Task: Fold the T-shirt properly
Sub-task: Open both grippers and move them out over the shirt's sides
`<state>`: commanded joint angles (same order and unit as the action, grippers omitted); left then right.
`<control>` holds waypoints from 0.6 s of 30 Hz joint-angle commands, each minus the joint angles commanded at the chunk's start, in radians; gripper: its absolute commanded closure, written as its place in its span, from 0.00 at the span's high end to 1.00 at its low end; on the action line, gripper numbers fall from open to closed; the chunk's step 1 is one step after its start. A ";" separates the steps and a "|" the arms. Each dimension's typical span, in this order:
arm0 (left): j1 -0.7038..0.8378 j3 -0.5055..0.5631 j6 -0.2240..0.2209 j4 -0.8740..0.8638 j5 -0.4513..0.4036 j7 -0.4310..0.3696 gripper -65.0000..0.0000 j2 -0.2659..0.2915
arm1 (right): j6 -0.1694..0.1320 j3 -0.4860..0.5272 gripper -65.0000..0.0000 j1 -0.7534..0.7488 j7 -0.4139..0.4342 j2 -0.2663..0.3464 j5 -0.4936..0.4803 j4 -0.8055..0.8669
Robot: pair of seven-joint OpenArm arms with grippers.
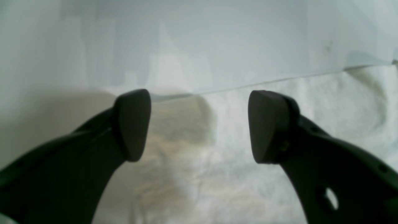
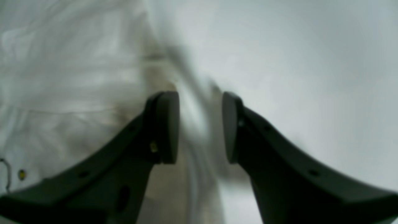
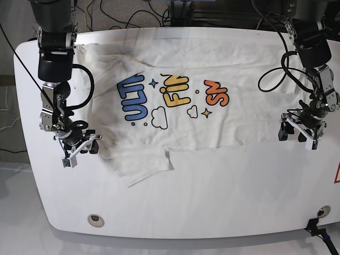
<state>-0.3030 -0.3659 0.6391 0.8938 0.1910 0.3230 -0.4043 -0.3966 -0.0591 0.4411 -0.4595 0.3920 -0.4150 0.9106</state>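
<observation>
White shirt (image 3: 212, 114) is lying mostly flat, so both spread claws (image 1: 199, 126) (image 2: 200, 127) are risking pinching only one layer.

A white table (image 3: 212, 186) with rounded corners fills most of the base view. Near its lower edge, left of centre, sits a small round inset (image 3: 94, 218). At the lower right corner a small black fitting (image 3: 317, 213) shows. Beyond the top edge, tangled cables (image 3: 114, 16) lie on grey floor.
</observation>
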 joint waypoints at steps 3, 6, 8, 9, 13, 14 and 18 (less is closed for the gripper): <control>-0.009 0.000 -0.003 -0.028 0.000 -0.034 0.71 0.000 | 0.000 0.003 0.40 0.012 0.002 -0.002 0.000 -0.002; -0.011 0.000 -0.003 -0.046 0.000 -0.048 0.71 -0.014 | 0.000 0.043 0.56 0.014 0.002 -0.002 0.000 -0.002; -0.011 0.000 -0.005 -0.048 0.000 -0.048 0.71 -0.020 | 0.000 0.052 0.58 0.014 0.002 -0.003 0.000 -0.002; -0.011 -0.002 -0.005 -0.048 0.000 -0.048 0.71 -0.020 | 0.000 0.052 0.58 0.012 0.002 -0.005 0.000 -0.002; -0.008 -0.006 -0.005 -0.048 0.000 -0.049 0.71 -0.026 | 0.000 0.052 0.58 0.008 0.002 -0.023 0.000 -0.002; -0.008 -0.006 -0.005 -0.048 0.002 -0.049 0.71 -0.037 | 0.000 0.052 0.58 0.006 0.002 -0.028 0.000 -0.003; -0.008 -0.006 -0.005 -0.048 0.002 -0.049 0.71 -0.043 | 0.000 0.054 0.58 -0.020 0.003 -0.040 0.000 -0.003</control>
<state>-0.3107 -0.3721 0.6345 0.8462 0.1926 0.2739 -0.4473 -0.3966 -0.0054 0.4212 -0.4565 0.3521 -0.4150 0.9076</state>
